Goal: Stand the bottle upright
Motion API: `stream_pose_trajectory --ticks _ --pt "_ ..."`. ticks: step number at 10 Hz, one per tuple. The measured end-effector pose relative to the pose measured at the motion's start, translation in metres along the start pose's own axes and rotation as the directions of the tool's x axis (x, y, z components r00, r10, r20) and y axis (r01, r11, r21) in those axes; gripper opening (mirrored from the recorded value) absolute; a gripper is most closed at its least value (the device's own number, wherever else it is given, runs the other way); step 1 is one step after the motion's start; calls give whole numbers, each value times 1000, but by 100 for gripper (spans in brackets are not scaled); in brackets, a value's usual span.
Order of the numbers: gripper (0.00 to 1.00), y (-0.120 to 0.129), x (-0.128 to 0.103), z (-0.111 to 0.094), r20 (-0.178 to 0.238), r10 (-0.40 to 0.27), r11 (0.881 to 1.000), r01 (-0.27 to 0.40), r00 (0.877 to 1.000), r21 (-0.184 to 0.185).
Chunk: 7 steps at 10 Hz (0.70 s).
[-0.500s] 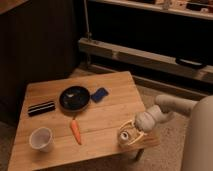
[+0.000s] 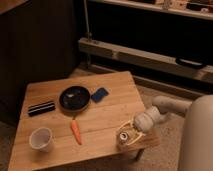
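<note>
Starting nearest, finding a white round cup [image 2: 41,138] standing upright, mouth up, near the front left corner of the light wooden bench [image 2: 107,114]. Spotting, at the front right corner, the small tan-brown cylindrical bottle [image 2: 123,135] lying tipped, its dark round end with a pale rim facing the camera. Seeing the pale tool [image 2: 129,131] right at the bottle, reaching in from the right on a white rounded arm [image 2: 159,113]; not being able to tell whether gripping or merely resting against it. Noting a large pale curved body [image 2: 198,137] filling the right edge. Moving inward, picking out a slim orange carrot [image 2: 75,131] lying flat between cup and bottle, well apart from both. Going farther, finding a flat black rectangular box with a pale stripe [image 2: 41,108] at the left, a round black pan [image 2: 75,97] near the middle, and a small blue rectangular pad [image 2: 99,94] just beside the pan's right rim. Ending beyond the bench with a long pale metal rail [image 2: 150,57] running across a dark background.
</note>
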Motion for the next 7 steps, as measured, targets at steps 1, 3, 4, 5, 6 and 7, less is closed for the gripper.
stream_pose_trajectory --ticks 1,3,4,5,6,7 --pt "40 0 0 0 2 1 1000 -1 1000 -5" --pt "62 0 1 0 11 6 1000 -5 1000 -11" --pt "71 0 1 0 14 8 1000 -8 1000 -12" --pt "78 0 1 0 19 11 1000 -11 1000 -12" --pt "80 1 2 1 25 14 1000 -14 1000 -13" --pt "80 1 2 1 28 16 1000 -16 999 -14"
